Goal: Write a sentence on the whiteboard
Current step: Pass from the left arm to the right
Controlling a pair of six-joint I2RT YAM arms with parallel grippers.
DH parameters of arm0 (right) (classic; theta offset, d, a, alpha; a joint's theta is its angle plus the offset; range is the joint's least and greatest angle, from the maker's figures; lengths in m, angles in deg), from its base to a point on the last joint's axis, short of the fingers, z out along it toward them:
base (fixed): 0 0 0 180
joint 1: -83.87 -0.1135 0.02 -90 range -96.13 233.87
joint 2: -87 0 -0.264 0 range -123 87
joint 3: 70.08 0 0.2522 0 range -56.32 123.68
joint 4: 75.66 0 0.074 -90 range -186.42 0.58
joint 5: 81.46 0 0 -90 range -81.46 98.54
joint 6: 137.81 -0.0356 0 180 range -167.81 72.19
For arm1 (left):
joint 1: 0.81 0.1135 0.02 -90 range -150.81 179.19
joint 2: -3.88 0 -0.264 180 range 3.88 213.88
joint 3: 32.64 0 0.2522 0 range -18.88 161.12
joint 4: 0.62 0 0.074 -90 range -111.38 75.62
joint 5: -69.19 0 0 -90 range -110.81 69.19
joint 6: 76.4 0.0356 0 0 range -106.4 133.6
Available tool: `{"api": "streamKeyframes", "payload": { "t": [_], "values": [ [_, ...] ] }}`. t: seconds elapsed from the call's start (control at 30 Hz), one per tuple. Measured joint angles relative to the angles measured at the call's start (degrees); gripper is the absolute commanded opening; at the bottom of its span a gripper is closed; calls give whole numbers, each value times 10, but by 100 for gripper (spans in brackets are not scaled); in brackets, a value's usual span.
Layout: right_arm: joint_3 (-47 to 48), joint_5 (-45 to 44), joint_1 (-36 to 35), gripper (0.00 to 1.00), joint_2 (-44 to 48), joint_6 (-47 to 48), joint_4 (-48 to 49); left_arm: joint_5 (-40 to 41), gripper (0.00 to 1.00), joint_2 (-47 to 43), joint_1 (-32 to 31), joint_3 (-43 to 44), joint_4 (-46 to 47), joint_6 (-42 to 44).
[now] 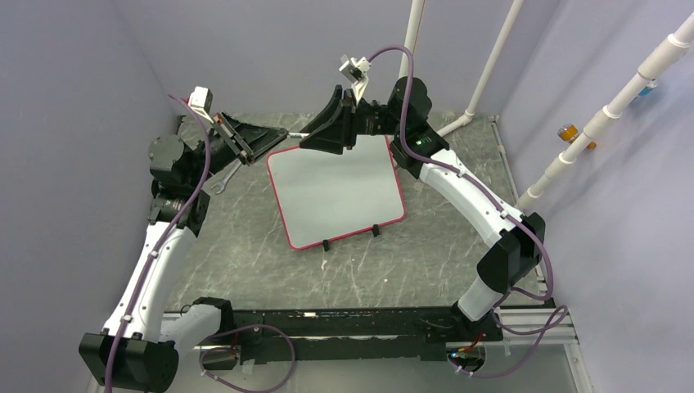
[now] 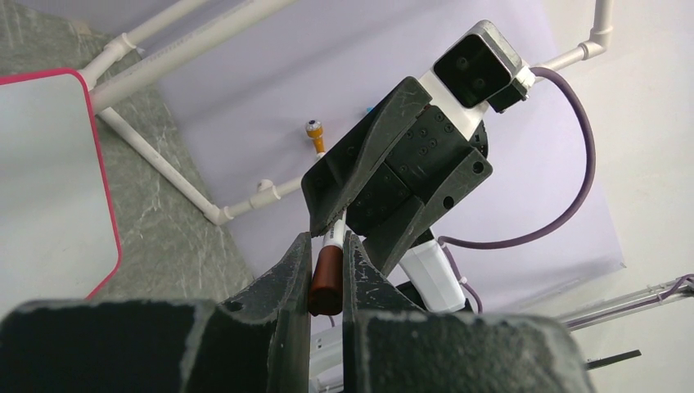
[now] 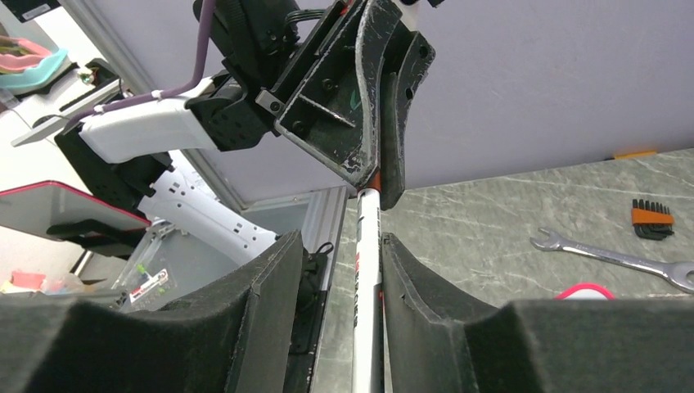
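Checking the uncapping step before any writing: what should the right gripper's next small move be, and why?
Probably close the right gripper on the marker barrel. Its fingers stand apart around the white barrel without clamping it, while the left gripper is shut on the dark red cap, and the whiteboard is blank. A firm hold seems needed before the cap can come off.

Whiteboard (image 1: 335, 192) face open, left pincer (image 1: 277, 131) and right pincer (image 1: 309, 139) crowd far edge, wrench (image 1: 223, 178) beside.

Right tool (image 1: 311, 139) covers part of the whiteboard (image 1: 335, 192); the marker (image 3: 366, 270) is cropped below.
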Motion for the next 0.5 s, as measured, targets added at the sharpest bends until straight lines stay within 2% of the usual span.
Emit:
{"api": "streamKeyframes", "payload": {
  "t": [0.5],
  "values": [
    [0,-7,-1,39,0,-6,12,16,0,-11,0,-6,18,-2]
  ]
}}
